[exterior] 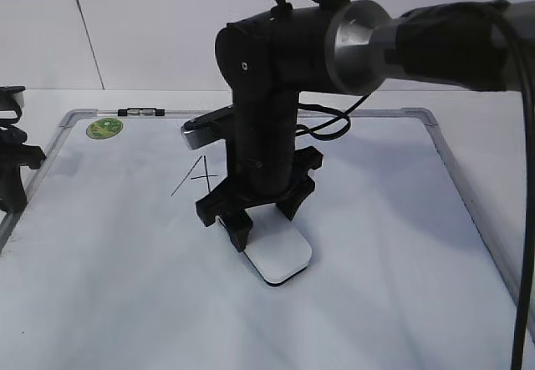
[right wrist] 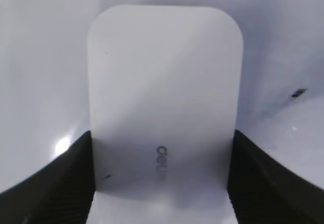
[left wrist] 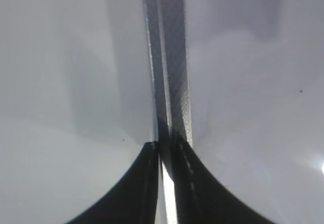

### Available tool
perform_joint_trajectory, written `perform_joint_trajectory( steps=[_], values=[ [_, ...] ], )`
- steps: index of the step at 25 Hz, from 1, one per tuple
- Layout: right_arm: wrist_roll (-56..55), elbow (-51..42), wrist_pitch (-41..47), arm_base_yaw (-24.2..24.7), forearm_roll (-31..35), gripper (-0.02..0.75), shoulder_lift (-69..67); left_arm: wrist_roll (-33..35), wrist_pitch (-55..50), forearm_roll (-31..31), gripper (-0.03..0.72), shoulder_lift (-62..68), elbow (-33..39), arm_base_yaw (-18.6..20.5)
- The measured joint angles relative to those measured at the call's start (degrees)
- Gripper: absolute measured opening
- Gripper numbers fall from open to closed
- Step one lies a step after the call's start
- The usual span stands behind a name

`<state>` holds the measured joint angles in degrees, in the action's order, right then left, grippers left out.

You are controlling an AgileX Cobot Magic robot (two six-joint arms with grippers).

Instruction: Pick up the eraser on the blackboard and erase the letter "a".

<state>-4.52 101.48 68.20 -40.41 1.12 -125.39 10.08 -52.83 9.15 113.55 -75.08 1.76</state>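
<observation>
Grey "deli" on the eraser [right wrist: 164,102]; "A" [exterior: 196,178] on the blackboard [exterior: 125,286]

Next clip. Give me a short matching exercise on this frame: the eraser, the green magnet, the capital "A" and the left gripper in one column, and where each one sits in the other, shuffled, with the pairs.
Things:
1. eraser
2. green magnet
3. capital "A"
4. left gripper

Places:
a. near the far left corner of the blackboard
b. over the blackboard's left frame edge
c. flat on the board, between the fingers of the right gripper
d. on the board just left of the right arm

Pairs: 1-c, 2-a, 3-d, 4-b
</observation>
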Motion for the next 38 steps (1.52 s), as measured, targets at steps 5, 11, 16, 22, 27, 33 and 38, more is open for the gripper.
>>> perform_joint_trajectory(
  steps=[5,11,16,22,27,33,38],
  values=[
    [-2.54,0.0,0.21,0.2,-2.18,0.572,0.0,0.0,0.0,0.0,0.073,0.0,0.0,0.0],
    [-5.6,0.07,0.69,4.82,-3.74,0.571,0.0,0.0,0.0,0.0,0.073,0.0,0.0,0.0],
    [-6.33,0.22,0.99,10.54,-7.49,0.571,0.0,0.0,0.1,0.0,0.073,0.0,0.0,0.0],
    [-6.31,0.26,1.12,12.11,-8.09,0.571,0.0,0.0,0.1,0.0,0.073,0.0,0.0,0.0],
    [-4.69,0.26,1.24,8.45,-7.29,0.571,0.0,0.0,0.1,0.0,0.073,0.0,0.0,0.0],
    [-4.38,0.26,1.36,-0.5,-5.88,0.571,0.0,0.0,0.1,0.0,0.073,0.0,0.0,0.0],
    [-4.24,1.89,1.6,-1.9,-5.39,0.571,-0.12,0.0,0.1,0.0,0.073,0.0,0.0,0.0]
  ],
)
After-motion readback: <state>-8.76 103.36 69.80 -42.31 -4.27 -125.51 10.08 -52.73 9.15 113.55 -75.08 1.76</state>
